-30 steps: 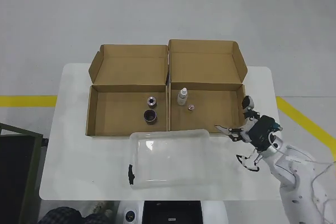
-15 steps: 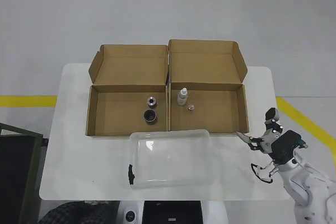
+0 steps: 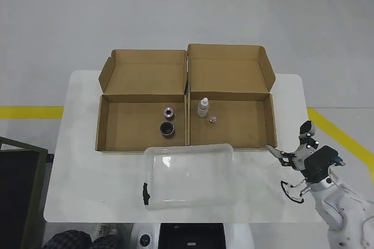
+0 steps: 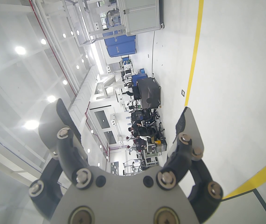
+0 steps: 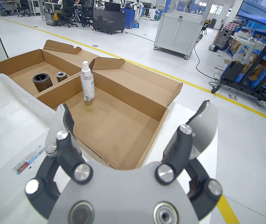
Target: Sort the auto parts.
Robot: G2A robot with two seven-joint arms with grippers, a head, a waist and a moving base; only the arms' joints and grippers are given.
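Note:
Two open cardboard boxes stand side by side. The left box [image 3: 121, 124] holds a dark cylinder [image 3: 167, 128] [image 5: 41, 82] and a small metal cylinder [image 3: 167, 112] [image 5: 61, 76]. In the right box [image 3: 243, 127] [image 5: 123, 122] a white spray bottle [image 3: 203, 107] [image 5: 88, 82] stands upright with a small part [image 3: 213, 118] [image 5: 88, 103] beside it. My right gripper [image 3: 280, 169] [image 5: 135, 107] hangs open and empty over the table's right part, just outside the right box's front right corner. My left gripper [image 4: 123, 108] is open, holds nothing and faces out into the room.
A clear plastic bin [image 3: 188, 174] [image 5: 7, 108] lies in front of the boxes, with a small dark piece [image 3: 145, 193] at its left front corner. Both box lids [image 3: 227, 68] lie folded back behind the boxes. Bare white table [image 3: 81, 155] lies left of the boxes.
My right gripper has drawn back from the right box's front right corner, moving right and toward the table's front edge. It stays open. The parts have not moved.

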